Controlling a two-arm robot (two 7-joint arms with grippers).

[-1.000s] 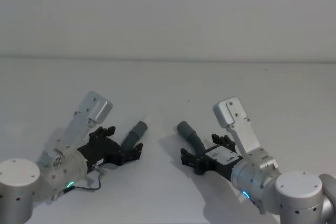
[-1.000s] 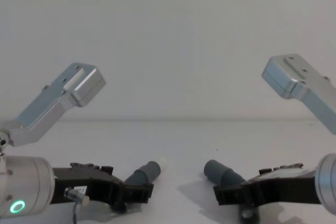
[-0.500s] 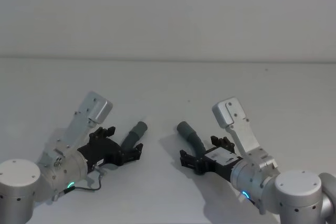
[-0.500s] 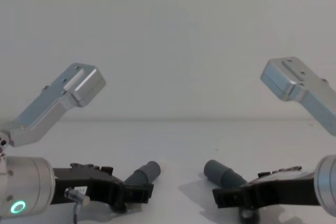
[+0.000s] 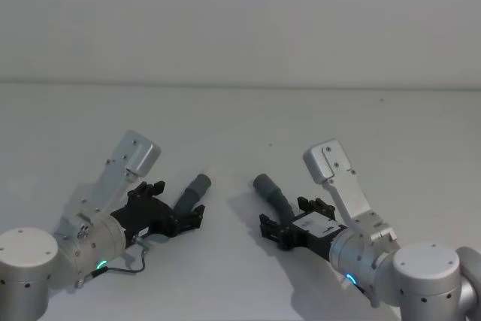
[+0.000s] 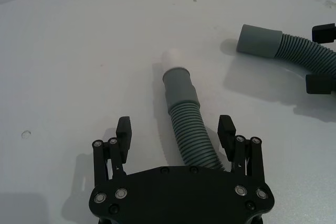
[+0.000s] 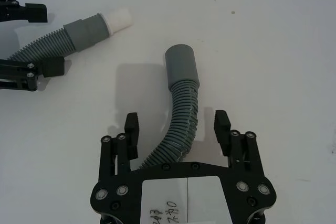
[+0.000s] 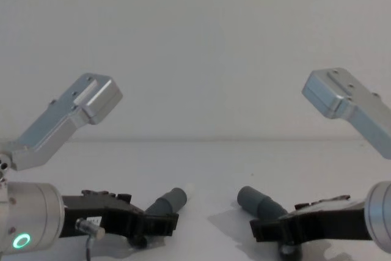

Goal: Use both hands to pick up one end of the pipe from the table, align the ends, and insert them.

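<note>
Two dark grey corrugated pipe pieces lie on the white table [image 5: 240,125]. The left piece [image 5: 192,193] [image 6: 184,114] has a grey cuff with a white tip [image 6: 171,57]. My left gripper [image 5: 176,204] [image 6: 175,126] is open, one finger on each side of its ribbed part, not touching. The right piece [image 5: 272,192] [image 7: 184,98] ends in a plain open cuff [image 7: 180,64]. My right gripper [image 5: 289,218] [image 7: 177,120] is open and straddles it the same way. The two ends point toward each other with a gap between them. In the chest view both grippers [image 8: 160,227] [image 8: 269,230] sit low at the table.
A white wall rises behind the table's far edge [image 5: 240,84]. Each arm's silver wrist housing [image 8: 67,120] [image 8: 345,105] stands up above its gripper. Bare table surface lies ahead of and between the two pieces.
Hardly anything differs. The right gripper has shifted very slightly along its piece. Both grippers stay open around the pieces, which stay where they were.
</note>
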